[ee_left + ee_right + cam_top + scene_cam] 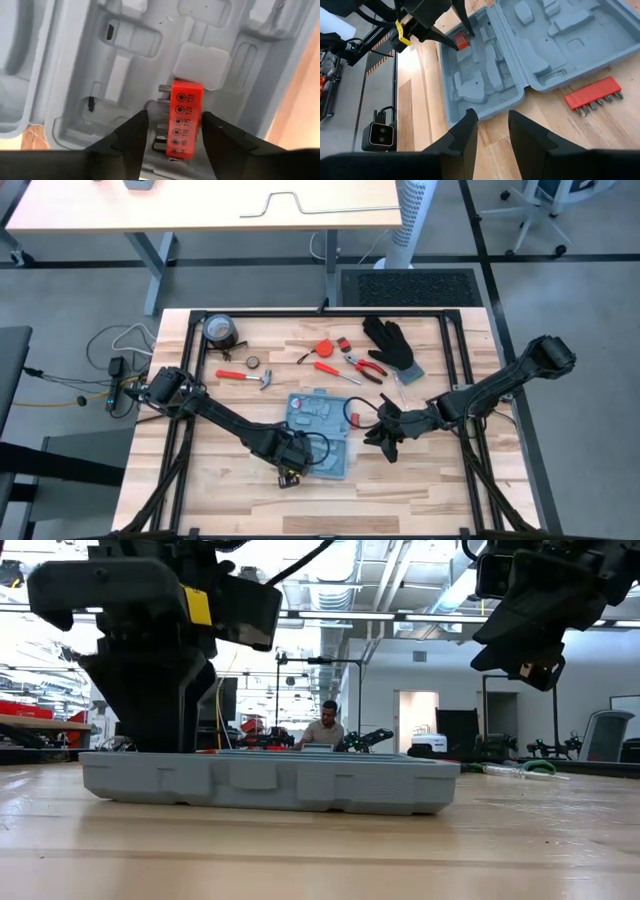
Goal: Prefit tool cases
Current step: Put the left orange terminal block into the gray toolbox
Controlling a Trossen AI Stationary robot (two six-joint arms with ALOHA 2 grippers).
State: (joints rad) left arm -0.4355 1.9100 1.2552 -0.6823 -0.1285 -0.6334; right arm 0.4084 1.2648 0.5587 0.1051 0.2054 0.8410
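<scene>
The light-blue tool case lies open and flat on the table, its grey-blue moulded slots facing up. A red bit holder lies in a slot of the case's near-left half. My left gripper stands open above it. Its fingers are on either side of the holder, with a thin gap on each side. My right gripper is open and empty. It hovers above the wood by the case's right edge, raised clear of the table in the low view. Another red bit holder lies on the table beside the case.
Behind the case lie a hammer, a tape roll, a red tape measure, a screwdriver, pliers and a black glove. A person sits far off in the room behind.
</scene>
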